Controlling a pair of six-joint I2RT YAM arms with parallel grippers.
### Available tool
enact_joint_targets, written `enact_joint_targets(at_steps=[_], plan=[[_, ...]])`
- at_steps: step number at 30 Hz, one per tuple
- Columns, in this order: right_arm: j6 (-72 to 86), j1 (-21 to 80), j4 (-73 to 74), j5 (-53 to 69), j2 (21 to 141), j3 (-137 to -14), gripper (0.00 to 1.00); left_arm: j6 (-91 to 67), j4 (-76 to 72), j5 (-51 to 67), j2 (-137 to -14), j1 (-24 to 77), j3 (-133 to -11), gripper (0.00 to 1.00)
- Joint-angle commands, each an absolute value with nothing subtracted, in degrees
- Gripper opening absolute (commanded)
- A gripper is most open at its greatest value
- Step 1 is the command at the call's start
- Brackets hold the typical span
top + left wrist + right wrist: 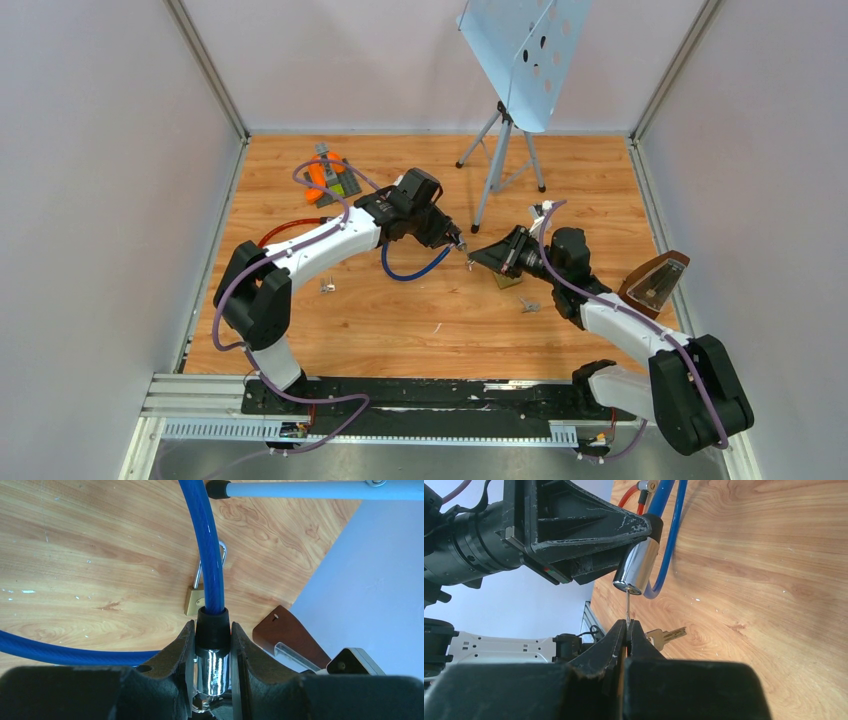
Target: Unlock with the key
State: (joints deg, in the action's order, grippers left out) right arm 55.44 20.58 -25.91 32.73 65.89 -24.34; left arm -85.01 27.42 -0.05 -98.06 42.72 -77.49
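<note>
The cable lock (212, 672) has a shiny chrome cylinder head with a black collar and a blue plastic-coated cable. The head is held off the wooden table near its middle, clamped between the fingers of the left gripper (212, 630), with its keyhole face pointing right and the cable drooping in a loop on the near-left side. The key (627, 607) is small and silver with a thin blade, pinched in the closed right gripper (627, 625) just right of the head, and its tip meets the keyhole face; how deep it sits cannot be told.
</note>
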Motion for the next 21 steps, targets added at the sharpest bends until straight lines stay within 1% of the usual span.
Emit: enact_joint_targets(at_steps=[1,21], plan=[[55.38,20.78,-25.6,30.79,64.71,-24.83,0.0,-86.04,25.85,0.18,-97.65,42.98,-77.44,0.0],[55.62,20.75,-23.99,28.59,63.96,-24.49,0.0,-86.44,25.49,1.07,-97.49,42.98,-76.92,0.0]])
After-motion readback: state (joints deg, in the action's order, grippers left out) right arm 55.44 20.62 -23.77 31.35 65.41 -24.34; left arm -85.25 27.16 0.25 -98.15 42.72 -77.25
